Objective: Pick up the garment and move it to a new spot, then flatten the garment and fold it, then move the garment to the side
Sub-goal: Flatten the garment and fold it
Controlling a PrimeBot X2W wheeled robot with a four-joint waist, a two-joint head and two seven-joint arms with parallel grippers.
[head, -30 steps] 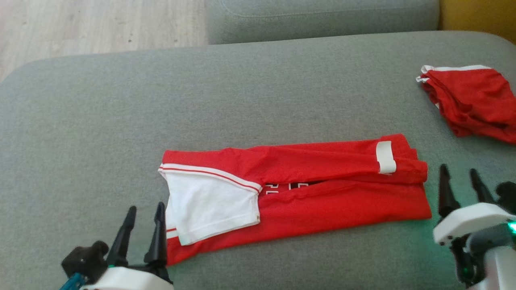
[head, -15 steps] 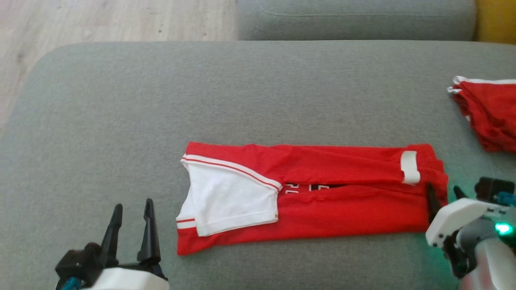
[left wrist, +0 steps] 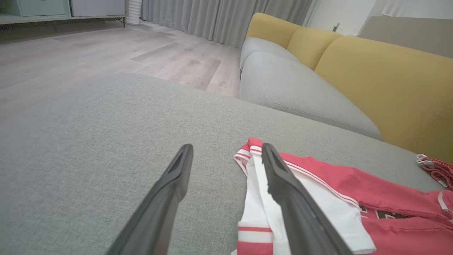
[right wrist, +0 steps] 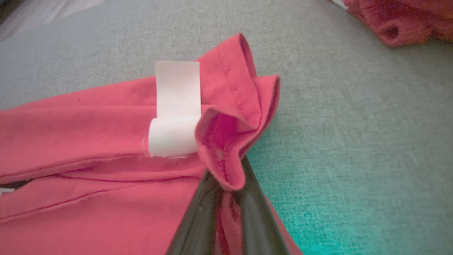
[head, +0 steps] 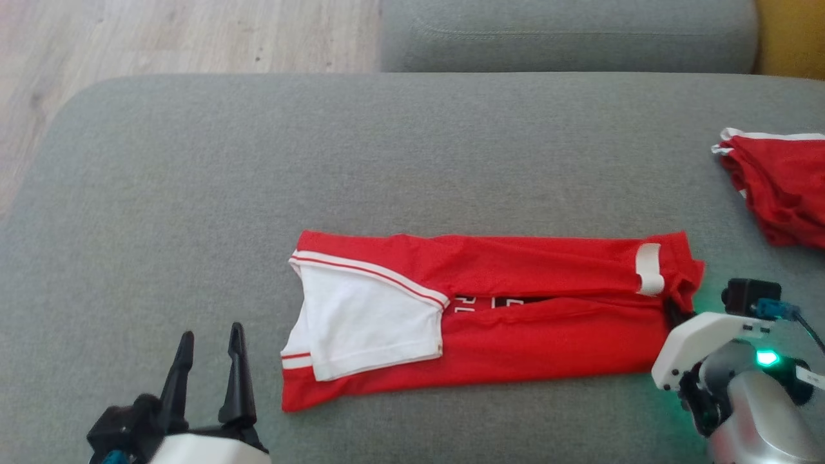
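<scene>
While the folded red garment (head: pixel 490 322) is lying flat on the grey cushion (head: pixel 387 161) in the head view, the left gripper (head: pixel 212 331) is hovering near its white-sleeved end, and the right gripper (head: pixel 673 310) is meeting the opposite end. From the left wrist, the fingers are standing wide apart, holding nothing. From the right wrist, the fingers are pinching the hem corner — cloth bunching up between them.

On cushion (head: pixel 322 161), mid-front: garment (head: pixel 515 335), long axis L–R. At its R end, on the edge: right gripper (head: pixel 672 311). Just off its front-L corner, apart from it: left gripper (head: pixel 211 332). Far R on same cushion, well apart: 2nd garment pile (head: pixel 780 193). Behind cushion: another seat (head: pixel 567 32); floor (head: pixel 161 32) behind-L.
</scene>
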